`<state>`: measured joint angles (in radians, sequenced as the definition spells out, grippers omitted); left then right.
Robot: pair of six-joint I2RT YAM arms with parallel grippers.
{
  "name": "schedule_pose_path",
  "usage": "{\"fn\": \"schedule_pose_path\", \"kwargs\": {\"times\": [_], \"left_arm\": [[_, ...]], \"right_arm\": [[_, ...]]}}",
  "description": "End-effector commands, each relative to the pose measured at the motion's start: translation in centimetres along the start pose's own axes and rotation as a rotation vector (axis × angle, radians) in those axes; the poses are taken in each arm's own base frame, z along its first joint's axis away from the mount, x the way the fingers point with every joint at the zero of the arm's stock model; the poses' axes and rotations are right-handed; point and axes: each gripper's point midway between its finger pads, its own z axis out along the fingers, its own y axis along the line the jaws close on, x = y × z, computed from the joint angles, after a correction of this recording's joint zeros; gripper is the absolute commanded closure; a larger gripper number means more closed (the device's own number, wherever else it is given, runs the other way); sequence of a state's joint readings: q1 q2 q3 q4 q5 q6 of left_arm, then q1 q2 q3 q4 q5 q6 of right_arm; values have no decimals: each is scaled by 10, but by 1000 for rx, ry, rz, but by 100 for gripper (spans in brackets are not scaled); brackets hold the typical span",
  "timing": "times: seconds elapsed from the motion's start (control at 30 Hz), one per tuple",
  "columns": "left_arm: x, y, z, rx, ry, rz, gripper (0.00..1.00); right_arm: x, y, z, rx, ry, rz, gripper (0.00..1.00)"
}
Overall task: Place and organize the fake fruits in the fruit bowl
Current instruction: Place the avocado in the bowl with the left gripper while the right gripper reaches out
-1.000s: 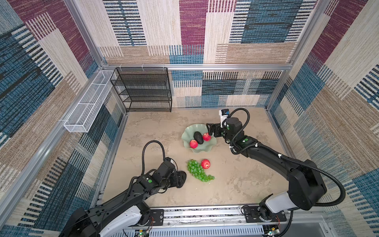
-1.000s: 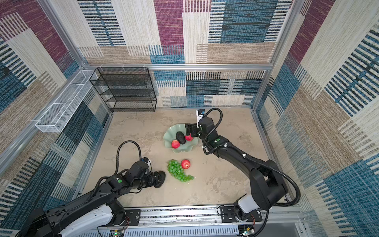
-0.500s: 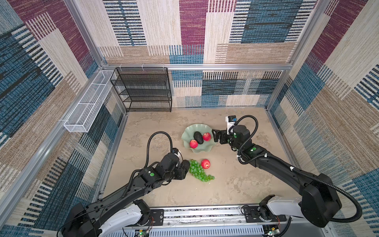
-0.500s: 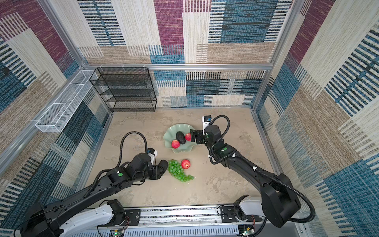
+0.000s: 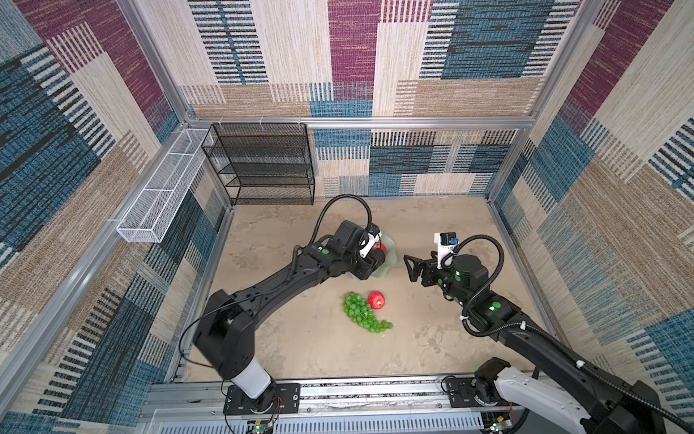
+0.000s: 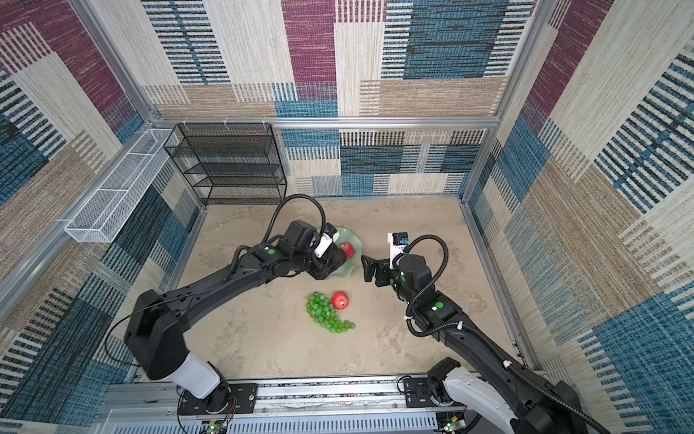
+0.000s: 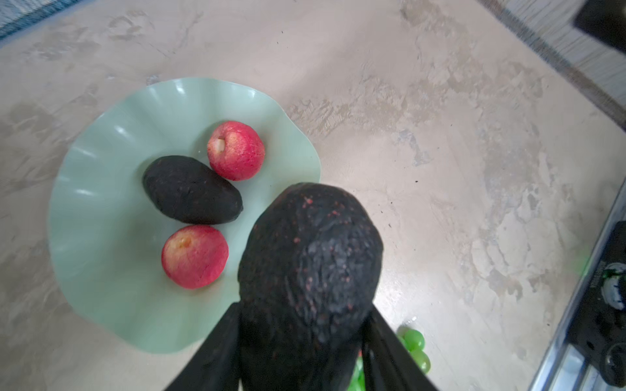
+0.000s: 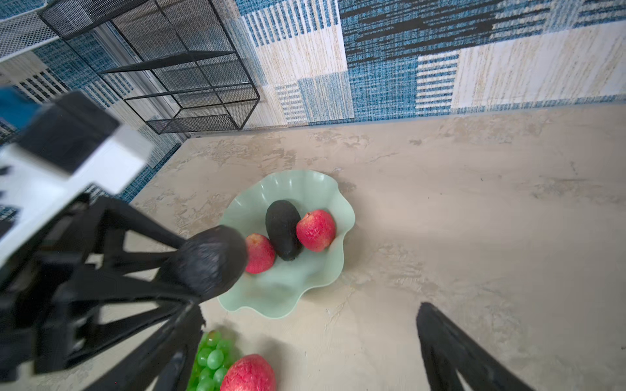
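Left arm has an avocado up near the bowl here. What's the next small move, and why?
Probably carry the held avocado slightly further in over the fruit bowl, toward its bare part, and lower it before opening. The left gripper is shut on it about over the rim, beside an apple; another avocado and a second apple fill the middle.

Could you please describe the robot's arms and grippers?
The left arm and right arm are black with white base links, green dots and looping black cables. The left gripper and right gripper are black, with truss-like fingers and white camera mounts.
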<state>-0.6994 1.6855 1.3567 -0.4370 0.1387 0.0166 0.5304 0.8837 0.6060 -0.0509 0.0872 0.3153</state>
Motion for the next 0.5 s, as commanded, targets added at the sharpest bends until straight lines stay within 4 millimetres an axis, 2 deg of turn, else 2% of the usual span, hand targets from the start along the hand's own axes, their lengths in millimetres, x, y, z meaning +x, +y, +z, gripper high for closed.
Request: {"fn": "schedule_pose_path", "kwargs": {"times": [0.0,0.23,0.4,0.47], "left_arm": [[3,9,22,26,67,80,48],[14,28,66,3,148,86,48],[26,31,84,3,195,88,49],[28,31,88,5,203,85,44]], "right_arm": [[9,-7,-12,21,18,46,0],[21,-16,-26,45,23,94,0],[24,-16,-25,46,32,94,0],[24,-17,-24,46,32,91,0]]}}
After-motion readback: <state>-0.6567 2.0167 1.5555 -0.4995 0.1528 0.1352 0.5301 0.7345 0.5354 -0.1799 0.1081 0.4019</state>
